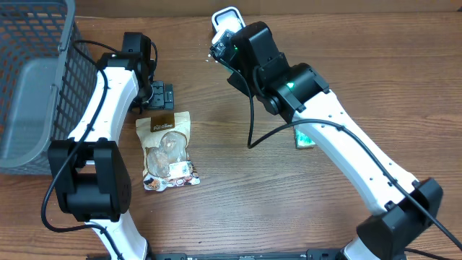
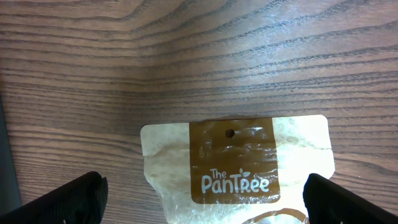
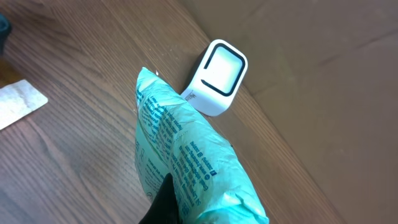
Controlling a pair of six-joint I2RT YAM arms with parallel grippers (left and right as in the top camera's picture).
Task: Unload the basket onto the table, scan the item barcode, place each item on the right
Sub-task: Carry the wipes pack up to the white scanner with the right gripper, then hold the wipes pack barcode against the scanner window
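A pale green printed packet [image 3: 186,155] is pinched in my right gripper [image 1: 221,45], which is shut on it; one dark finger [image 3: 163,202] shows against its left side. The packet's end points toward a small white barcode scanner [image 3: 217,74], which stands at the table's far edge [image 1: 226,17]. I see small print on the packet but cannot make out a barcode. My left gripper [image 1: 156,94] is open well above the table. Its two black fingertips [image 2: 62,202] straddle the top of a brown-labelled "PanTree" snack pouch [image 2: 236,168] without touching it.
A grey mesh basket [image 1: 36,87] fills the far left corner. The snack pouch [image 1: 167,152] lies flat at centre left. Another green packet [image 1: 304,138] lies on the table, partly under my right arm. A cable hangs from the right arm near the middle.
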